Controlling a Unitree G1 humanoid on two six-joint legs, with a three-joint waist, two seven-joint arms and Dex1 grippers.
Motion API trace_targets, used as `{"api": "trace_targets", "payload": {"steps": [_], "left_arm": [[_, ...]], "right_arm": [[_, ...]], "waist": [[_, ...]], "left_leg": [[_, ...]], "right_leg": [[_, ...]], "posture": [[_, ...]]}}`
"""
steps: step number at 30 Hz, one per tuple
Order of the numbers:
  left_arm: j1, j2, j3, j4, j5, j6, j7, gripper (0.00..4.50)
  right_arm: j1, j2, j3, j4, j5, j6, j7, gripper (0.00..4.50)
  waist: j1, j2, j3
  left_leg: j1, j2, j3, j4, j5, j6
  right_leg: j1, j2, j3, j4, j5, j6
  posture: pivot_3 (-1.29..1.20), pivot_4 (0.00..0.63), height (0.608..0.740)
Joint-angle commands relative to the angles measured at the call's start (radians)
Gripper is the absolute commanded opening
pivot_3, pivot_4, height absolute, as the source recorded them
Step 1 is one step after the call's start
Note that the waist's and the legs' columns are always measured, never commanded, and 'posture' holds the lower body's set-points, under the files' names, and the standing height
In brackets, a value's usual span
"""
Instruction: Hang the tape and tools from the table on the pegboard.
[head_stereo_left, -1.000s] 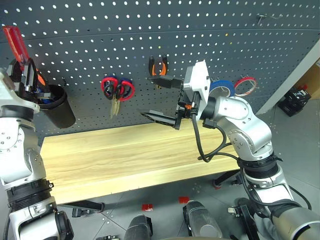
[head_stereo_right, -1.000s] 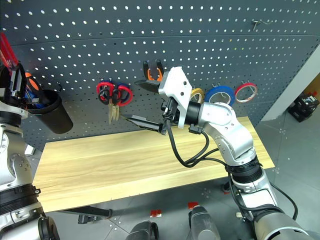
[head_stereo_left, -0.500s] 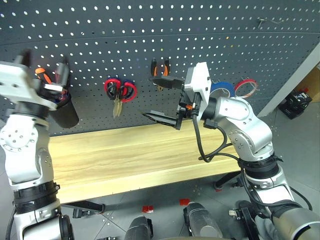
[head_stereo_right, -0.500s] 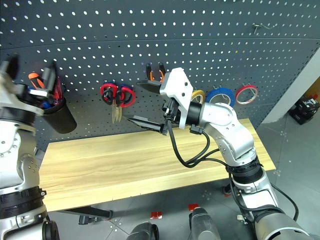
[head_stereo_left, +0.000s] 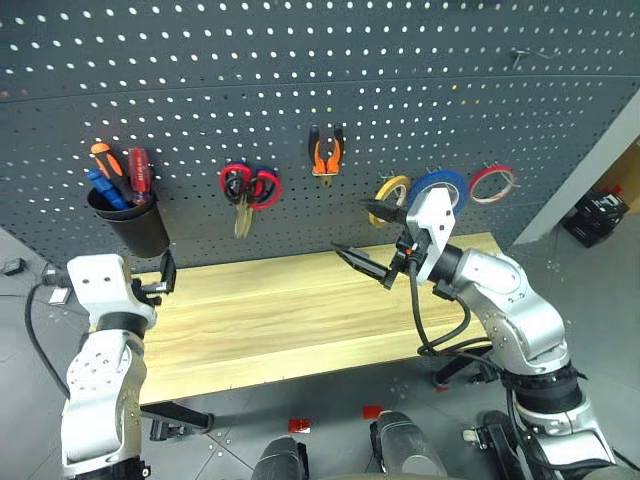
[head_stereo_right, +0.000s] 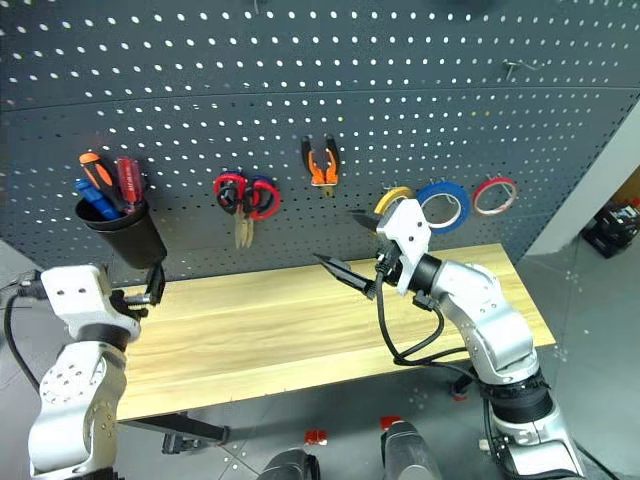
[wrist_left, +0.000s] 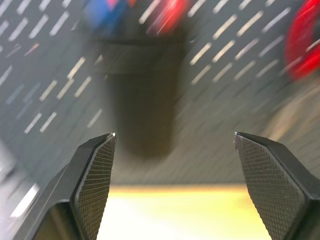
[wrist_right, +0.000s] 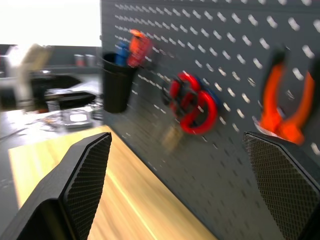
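Note:
On the pegboard (head_stereo_left: 200, 90) hang the blue tape (head_stereo_left: 440, 185), the orange-and-black pliers (head_stereo_left: 325, 155) and a bunch of scissors (head_stereo_left: 250, 186), red handles in front and darker handles behind. The red-handled screwdriver (head_stereo_left: 138, 175) stands in a black cup (head_stereo_left: 128, 222) on the board, beside an orange-and-black one and a blue one. My left gripper (wrist_left: 174, 135) is open and empty, level, above the left end of the table (head_stereo_left: 300, 315), facing the cup (wrist_left: 142, 95). My right gripper (head_stereo_left: 366, 236) is open and empty above the table, below the yellow roll.
A yellow roll (head_stereo_left: 392, 188) and a thin red roll (head_stereo_left: 492, 180) hang either side of the blue tape. The wrist view of the right arm shows the scissors (wrist_right: 192, 105), pliers (wrist_right: 285, 107) and cup (wrist_right: 117, 82) along the board. A bare hook (head_stereo_left: 522, 56) sits at top right.
My left gripper let go of the red-handled screwdriver into the cup, opened, and dropped lower. My right arm sank and drew right, still open. The camera view shifted.

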Motion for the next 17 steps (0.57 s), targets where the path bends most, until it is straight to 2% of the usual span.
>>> {"api": "trace_targets", "payload": {"steps": [1,7,10,17], "left_arm": [[0.040,-0.007,0.012,-0.004,0.048,-0.009,0.025,3.97],[0.060,-0.029,-0.005,0.060,0.021,-0.130,-0.056,3.97],[0.049,-0.036,-0.017,0.093,0.005,-0.164,-0.097,3.97],[0.037,-0.039,-0.042,0.123,0.026,-0.214,-0.126,3.97]], "right_arm": [[0.094,-0.008,-0.021,0.079,-0.087,-0.114,-0.052,4.50],[0.234,0.013,-0.090,0.283,-0.164,-0.301,-0.148,4.50],[0.256,0.023,-0.128,0.376,-0.192,-0.368,-0.204,4.50],[0.283,0.021,-0.165,0.483,-0.199,-0.434,-0.200,4.50]], "waist": [[0.020,0.000,-0.007],[0.074,0.002,-0.020],[0.079,0.005,-0.031],[0.077,0.007,-0.049]], "left_leg": [[0.002,0.000,0.001,0.000,-0.001,0.001],[0.013,-0.001,0.005,0.000,-0.005,0.003],[0.014,-0.001,0.006,0.000,-0.005,0.003],[0.015,-0.002,0.006,-0.001,-0.006,0.001]], "right_leg": [[0.001,0.000,0.000,0.000,0.000,0.000],[0.014,-0.001,0.003,-0.007,0.000,0.000],[0.014,-0.001,0.003,-0.007,0.000,0.000],[0.015,0.002,0.003,-0.008,0.000,0.000]], "posture": [[-0.09,0.069,0.740],[-0.09,0.053,0.740],[-0.10,0.047,0.740],[-0.10,0.043,0.740]]}}
